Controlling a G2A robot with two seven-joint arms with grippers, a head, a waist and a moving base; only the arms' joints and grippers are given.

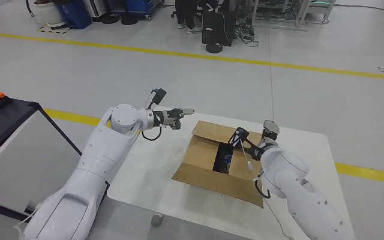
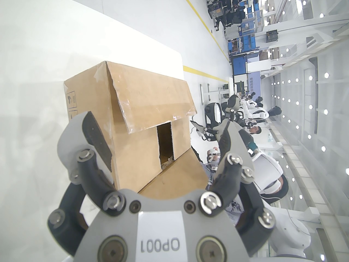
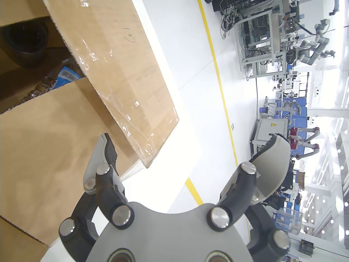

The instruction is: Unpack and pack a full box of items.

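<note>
The box (image 1: 201, 162) sits in the middle of the white table (image 1: 150, 174), two of its top flaps folded out and its opening dark in the top view. The left gripper (image 1: 183, 112) is by the box's far left corner, pointing at it and apart from it. In the left wrist view this gripper (image 2: 158, 126) has its fingers (image 2: 92, 134) spread wide with nothing between them, and the box (image 2: 141, 143) stands ahead of it with a narrow gap between two flaps. The right gripper (image 1: 241, 144) is over the right side of the box, at the edge of the opening. In the right wrist view it (image 3: 190, 148) is also spread wide and holds nothing. The corner of a taped flap (image 3: 109, 55) reaches into the space between its fingers, though whether either finger touches the flap cannot be told. Past that flap the inside of the box shows, with a black cylinder (image 3: 24, 42) and beside it a clear bottle (image 3: 65, 74) with a blue label, both partly hidden by cardboard.
</note>
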